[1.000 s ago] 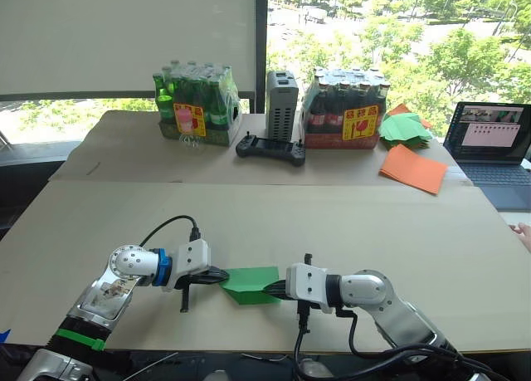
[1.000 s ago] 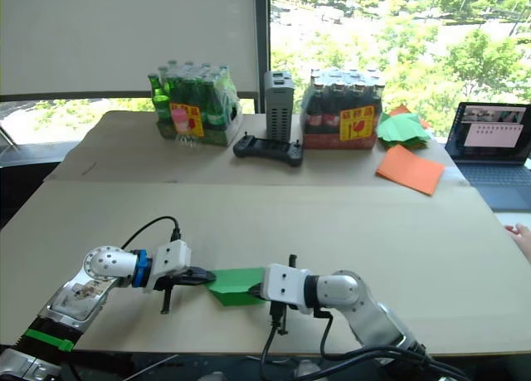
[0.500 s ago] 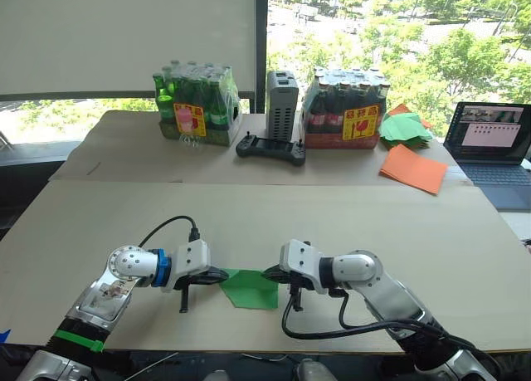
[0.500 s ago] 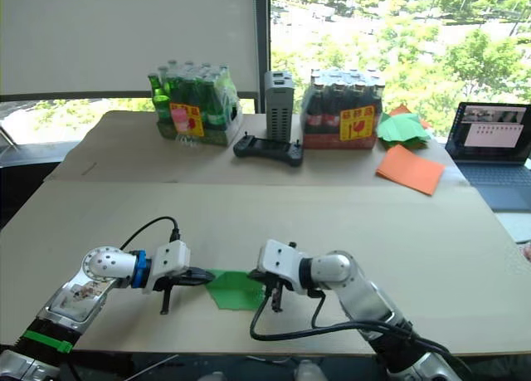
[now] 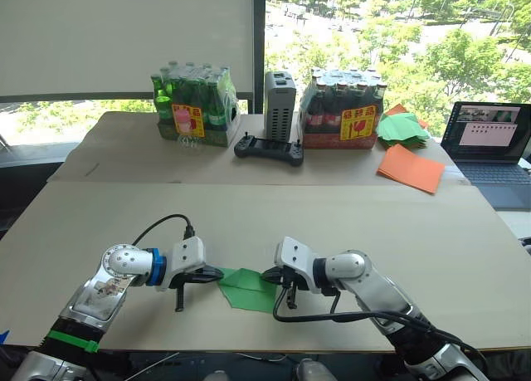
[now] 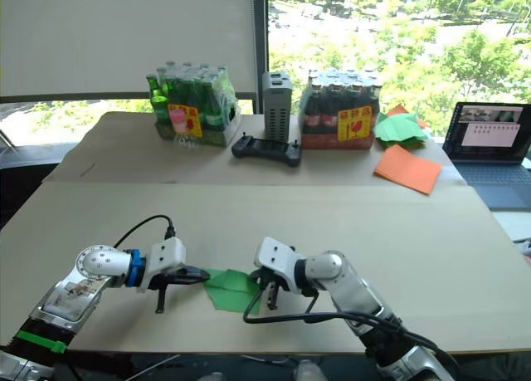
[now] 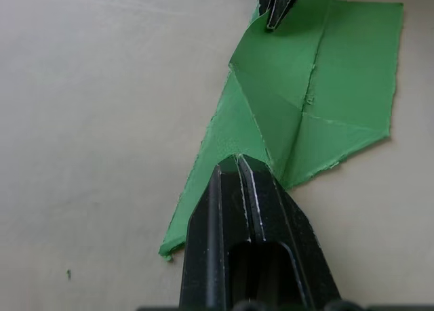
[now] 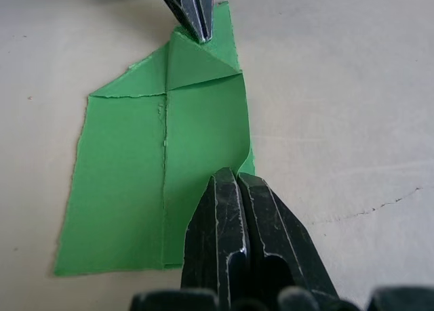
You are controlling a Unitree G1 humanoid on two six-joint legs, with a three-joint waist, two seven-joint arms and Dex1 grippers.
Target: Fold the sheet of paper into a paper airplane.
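- Left gripper [image 5: 217, 274] has its two black fingers pressed together, pinching the left end of the sheet of paper [image 5: 247, 288], which lies on the near part of the table [image 5: 249, 223] between the two arms.
- Right gripper [image 5: 267, 275] is likewise closed, nipping the sheet's right, far edge, where the paper curls up a little.
- The sheet is partly folded: its long axis runs left to right, a centre crease runs along it, and the folded pointed end faces left toward the left gripper, with the square, ragged end toward the right.
- Both forearms lie low over the table and reach inward, so the fingertips face each other across the sheet.
- On the far table stand a pack of green bottles [image 5: 193, 103] and a pack of dark bottles [image 5: 348, 105], each with a yellow-and-red label whose writing cannot be read.
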